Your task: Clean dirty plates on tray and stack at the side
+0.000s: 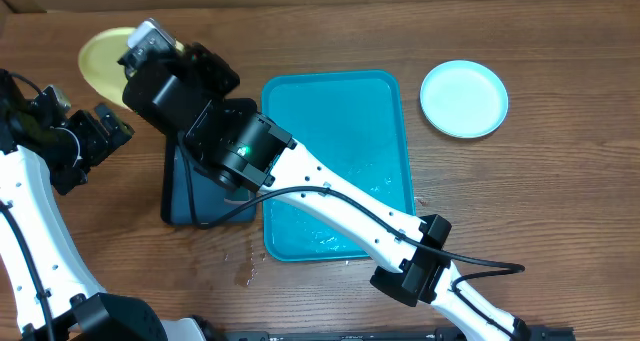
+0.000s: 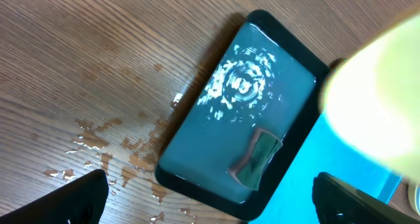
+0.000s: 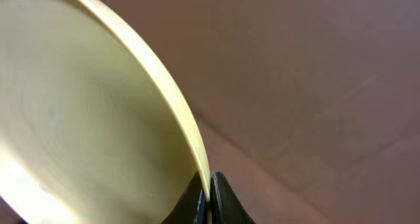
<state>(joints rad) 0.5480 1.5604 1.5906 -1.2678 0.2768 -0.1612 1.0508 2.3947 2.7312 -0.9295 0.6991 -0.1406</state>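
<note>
The pale yellow round plastic plate (image 3: 98,119) fills the right wrist view, its rim pinched between the closed fingers of the right gripper (image 3: 210,201). Seen from overhead, it hangs over the far-left of the wooden table (image 1: 560,201), beyond the small dark tray (image 1: 180,201), with its disc stretching left of the hand. The large teal rectangular tray (image 1: 335,111) lies between it and the light blue plate (image 1: 463,98). The left gripper (image 2: 213,201), spread wide and empty, is nearer.

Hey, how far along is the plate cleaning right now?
Done: the teal tray holds no plates, only water, and the light blue plate sits on the table to its right. In hand: the right gripper pinches the yellow plate by its rim at the table's far left; the left gripper is open. Left: setting it down and stacking; the two visible plates lie far apart.
</note>
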